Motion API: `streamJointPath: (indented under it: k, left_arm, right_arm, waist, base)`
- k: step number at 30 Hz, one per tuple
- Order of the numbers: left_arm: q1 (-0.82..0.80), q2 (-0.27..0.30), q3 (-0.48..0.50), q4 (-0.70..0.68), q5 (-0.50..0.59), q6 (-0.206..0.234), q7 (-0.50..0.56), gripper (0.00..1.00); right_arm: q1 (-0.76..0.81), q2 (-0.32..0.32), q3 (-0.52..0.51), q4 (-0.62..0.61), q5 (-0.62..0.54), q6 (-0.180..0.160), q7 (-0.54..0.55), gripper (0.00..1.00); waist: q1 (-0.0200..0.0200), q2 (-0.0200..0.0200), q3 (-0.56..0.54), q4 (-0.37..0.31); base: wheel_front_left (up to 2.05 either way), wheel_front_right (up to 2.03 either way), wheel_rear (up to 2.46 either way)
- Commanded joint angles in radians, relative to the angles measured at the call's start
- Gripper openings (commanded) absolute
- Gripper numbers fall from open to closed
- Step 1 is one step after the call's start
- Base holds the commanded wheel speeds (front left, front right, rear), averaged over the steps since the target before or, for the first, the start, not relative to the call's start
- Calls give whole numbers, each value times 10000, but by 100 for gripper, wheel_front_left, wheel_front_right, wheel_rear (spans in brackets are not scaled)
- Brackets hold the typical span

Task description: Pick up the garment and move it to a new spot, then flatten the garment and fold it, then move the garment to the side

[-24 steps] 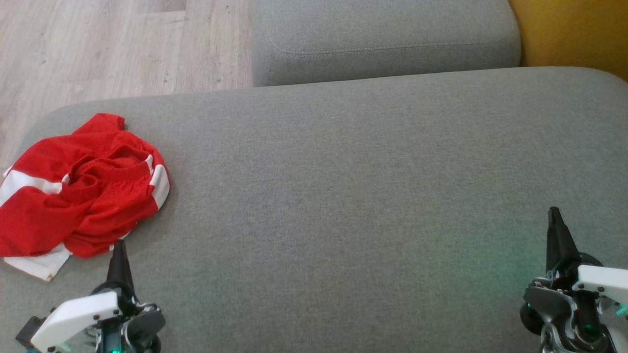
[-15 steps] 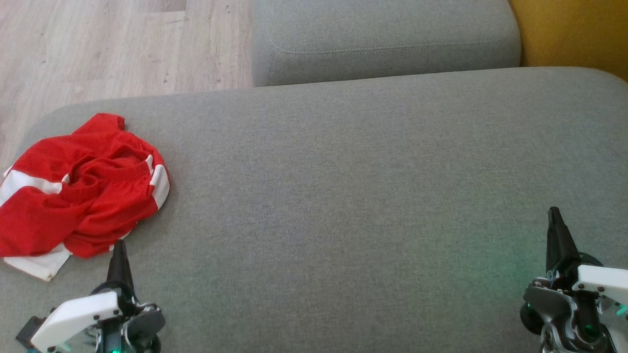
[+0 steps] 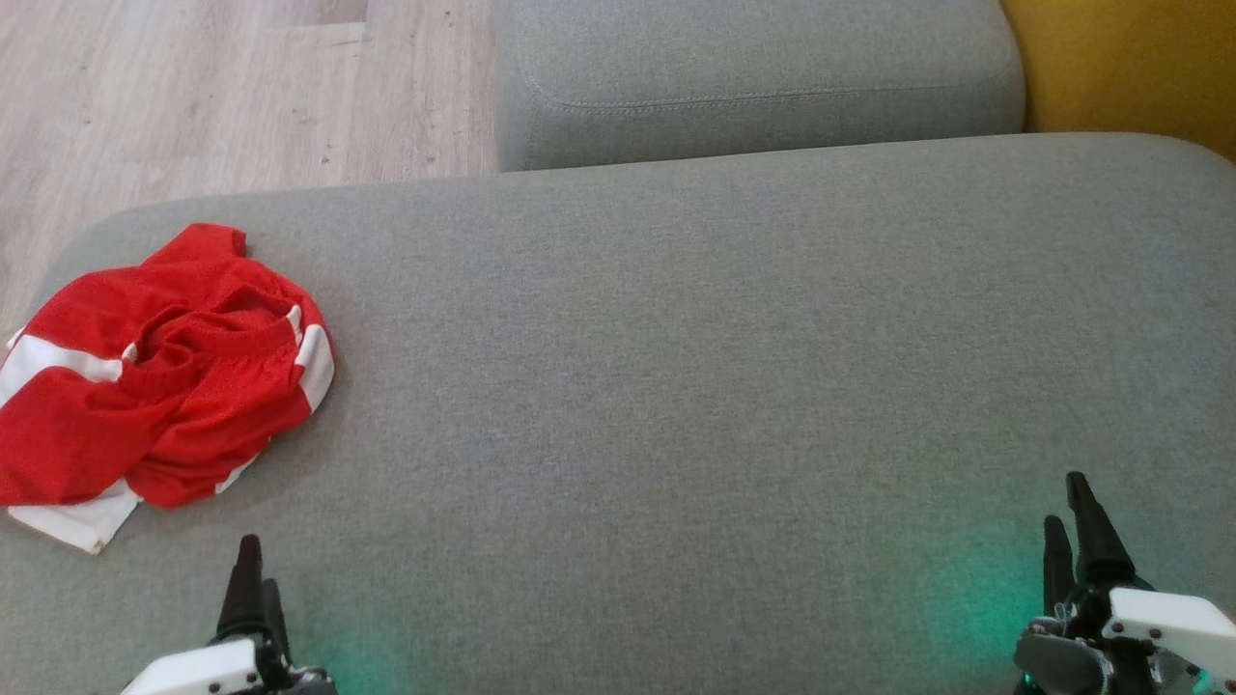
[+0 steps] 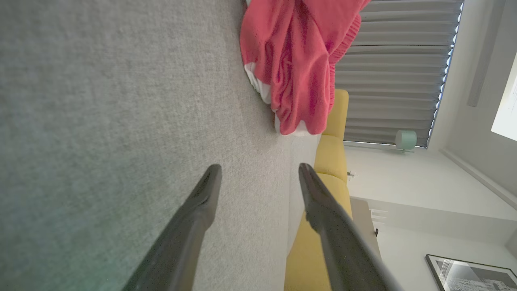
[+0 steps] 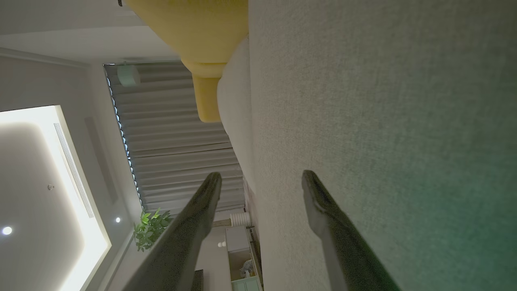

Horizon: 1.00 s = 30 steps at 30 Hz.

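Nothing's picked up yet, so I'd call this the very start: the pick-up step. The red shorts (image 3: 164, 386) lie crumpled at the left end of the grey sofa seat (image 3: 676, 386), white trim showing. The left gripper (image 3: 257, 587) sits just near-side of them, not touching, fingers spread and empty. The right gripper (image 3: 1066, 507) is well apart at the near right, also spread and empty. Next move, I'd guess: the left arm reaches forward and pinches a thick fold. Beyond the seat there's another grey cushion (image 3: 753, 87), wood floor (image 3: 193, 97) far left, and something yellow (image 3: 1130, 68) far right.
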Motion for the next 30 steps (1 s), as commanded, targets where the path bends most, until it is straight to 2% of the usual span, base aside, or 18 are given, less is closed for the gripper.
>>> streamJointPath:
  k: [1, 10, 30]
  left_arm:
    - [-481, 47, -68, -333, 101, -5, -97, 100]
    - [-559, 54, -169, -485, 958, 10, -391, 100]
    - [-594, 67, -733, -910, 3722, 722, -977, 100]
  right_arm:
    - [-464, -42, 99, -353, -110, 3, -126, 100]
    - [-512, -50, 232, -464, -1202, 10, -421, 100]
    - [-501, -66, 561, -892, -4076, 23, -1011, 100]
  waist:
    - [0, 0, 0, 5]
    - [0, 0, -1, 39]
    - [0, 0, -60, 177]
  base:
    - [0, 0, 0]
    - [0, 0, 0]
    - [0, 0, 0]
